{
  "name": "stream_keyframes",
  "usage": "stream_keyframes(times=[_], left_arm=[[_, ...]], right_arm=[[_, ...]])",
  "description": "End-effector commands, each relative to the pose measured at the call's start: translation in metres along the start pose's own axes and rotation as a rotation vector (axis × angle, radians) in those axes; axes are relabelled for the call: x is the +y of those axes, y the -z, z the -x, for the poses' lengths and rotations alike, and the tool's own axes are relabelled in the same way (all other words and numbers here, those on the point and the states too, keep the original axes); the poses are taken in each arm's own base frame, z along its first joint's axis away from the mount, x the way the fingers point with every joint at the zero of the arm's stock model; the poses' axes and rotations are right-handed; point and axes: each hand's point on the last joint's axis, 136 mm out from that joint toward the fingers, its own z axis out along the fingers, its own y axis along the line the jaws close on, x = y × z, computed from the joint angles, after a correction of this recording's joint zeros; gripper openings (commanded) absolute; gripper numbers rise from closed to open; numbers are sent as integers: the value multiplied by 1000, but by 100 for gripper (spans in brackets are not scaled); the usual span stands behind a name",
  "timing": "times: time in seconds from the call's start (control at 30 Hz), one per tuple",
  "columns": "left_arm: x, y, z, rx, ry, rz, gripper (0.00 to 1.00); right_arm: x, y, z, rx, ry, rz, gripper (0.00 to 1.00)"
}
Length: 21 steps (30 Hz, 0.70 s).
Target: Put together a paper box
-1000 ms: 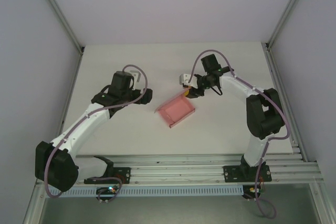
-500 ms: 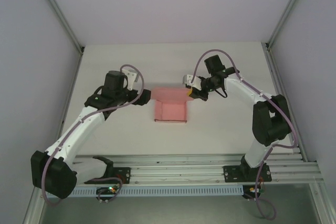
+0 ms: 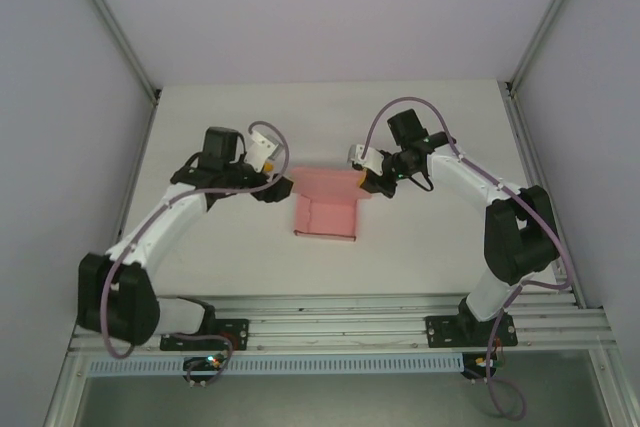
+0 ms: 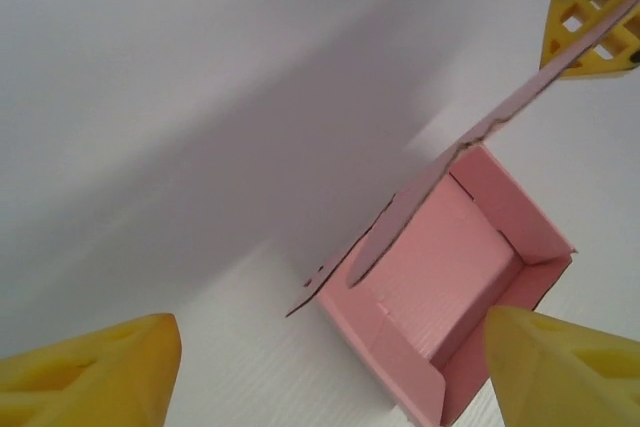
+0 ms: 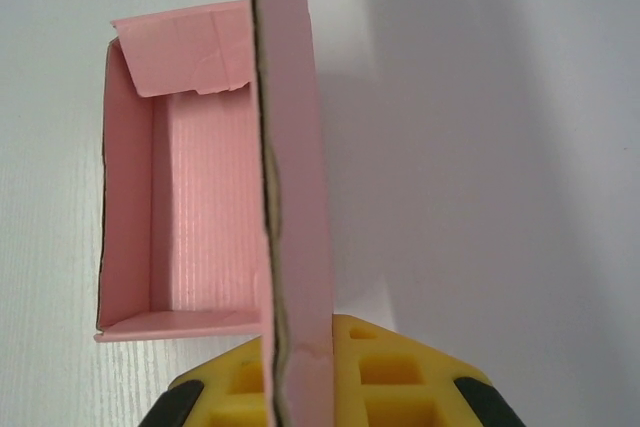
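Paper box (image 3: 325,215) sits open-topped, its flap (image 5: 290,147) pinched by the right end effector (image 3: 362,179); left end effector (image 3: 281,187) spread.

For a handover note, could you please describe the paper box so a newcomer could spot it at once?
On the white table, look between the left gripper and the right gripper. The paper box lies there, an open tray with one flap pinched by the right gripper. It is the only pink thing in sight.

White table (image 3: 400,247), open pink paper box (image 3: 325,215) resting near its middle
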Motion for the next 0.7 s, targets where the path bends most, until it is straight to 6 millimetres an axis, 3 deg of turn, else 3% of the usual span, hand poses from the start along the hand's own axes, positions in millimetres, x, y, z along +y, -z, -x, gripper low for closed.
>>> stream_keyframes(times=[0.0, 0.1, 0.2, 0.3, 0.33, 0.4, 0.43, 0.47, 0.6, 0.67], left_arm=[[-9, -9, 5, 31, -65, -91, 66], [-6, -17, 1, 77, -50, -93, 53], [-5, -19, -2, 91, -64, -74, 52], [5, -17, -2, 89, -26, 4, 65], [9, -15, -1, 83, 2, 41, 80], [24, -6, -6, 79, 101, 161, 84], [33, 0, -10, 76, 151, 226, 95], [40, 6, -16, 69, 202, 297, 100], [52, 24, -39, 25, 326, 438, 100], [46, 26, -37, -28, 350, 408, 100]], right_arm=[[1, 3, 5, 13, -14, 3, 0], [3, 3, 4, 22, -9, 5, 0], [1, 5, 4, 27, 0, -7, 0], [-7, 8, 9, 18, -6, -51, 0], [-11, 9, 10, 14, -14, -80, 0], [-27, 16, 17, 5, -36, -191, 0], [-35, 21, 20, 6, -45, -261, 0], [-41, 26, 24, 7, -49, -319, 0], [-36, 45, 40, -6, -43, -394, 0], [-28, 53, 52, -33, -30, -399, 0]])
